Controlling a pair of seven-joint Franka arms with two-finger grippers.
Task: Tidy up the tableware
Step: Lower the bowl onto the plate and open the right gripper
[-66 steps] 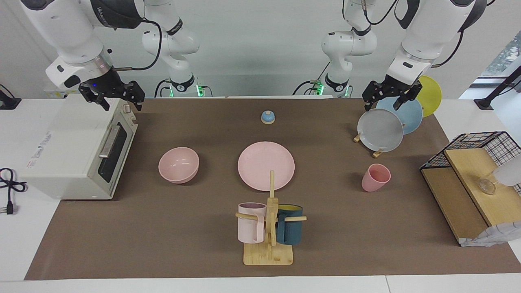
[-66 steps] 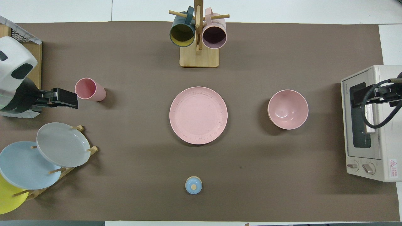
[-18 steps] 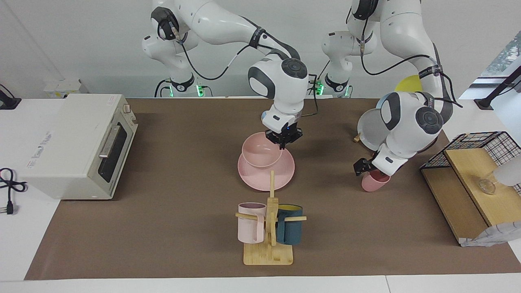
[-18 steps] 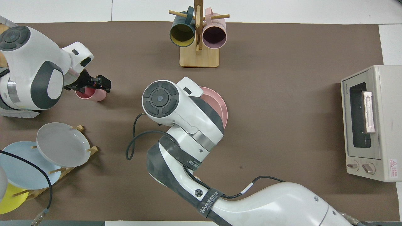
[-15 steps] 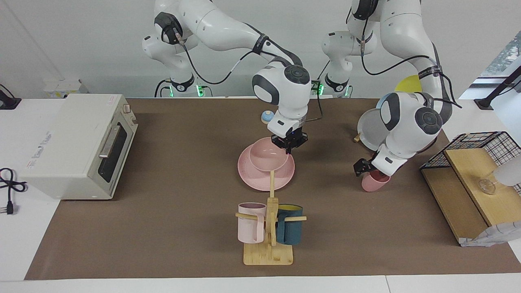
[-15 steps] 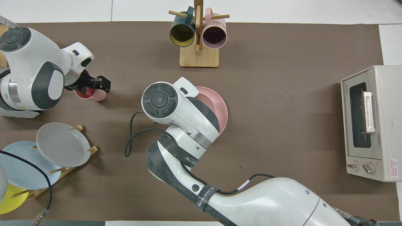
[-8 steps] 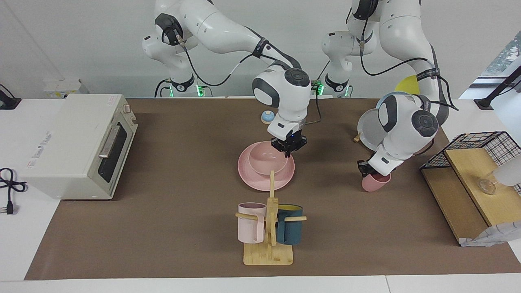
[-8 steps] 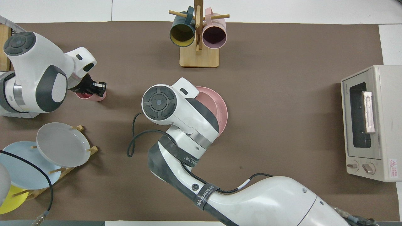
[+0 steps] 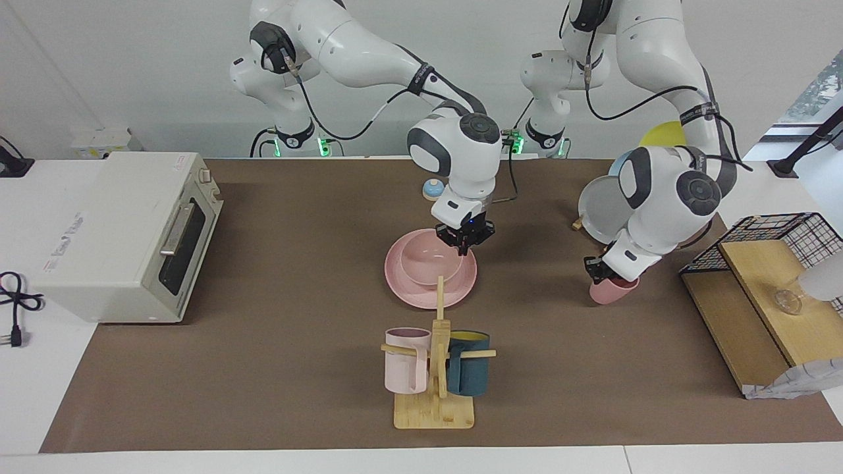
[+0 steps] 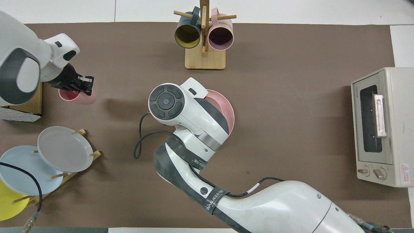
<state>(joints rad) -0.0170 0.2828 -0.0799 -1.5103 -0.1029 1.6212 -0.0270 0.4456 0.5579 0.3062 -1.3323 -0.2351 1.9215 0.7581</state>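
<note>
The pink plate [image 9: 403, 284] [image 10: 229, 110] lies at the middle of the brown mat. On it sits the pink bowl [image 9: 428, 263], hidden under the right arm in the overhead view. My right gripper [image 9: 465, 241] is at the bowl's rim, on the side toward the left arm. My left gripper [image 9: 600, 273] [image 10: 84, 84] is shut on the rim of the pink cup [image 9: 614, 291] [image 10: 76, 96]. The cup hangs tilted just above the mat, toward the left arm's end of the table.
A wooden mug tree [image 9: 435, 368] [image 10: 204, 38] with a pale pink and a teal mug stands farther out than the plate. A toaster oven [image 9: 125, 230], a plate rack [image 9: 606, 210] [image 10: 61, 149], a blue bell [image 9: 431, 189] and a wire shelf [image 9: 757, 289] border the mat.
My left gripper closed on the cup's rim, lifted it off the mat and carried it toward the left arm's end. My right arm lowered the bowl onto the plate.
</note>
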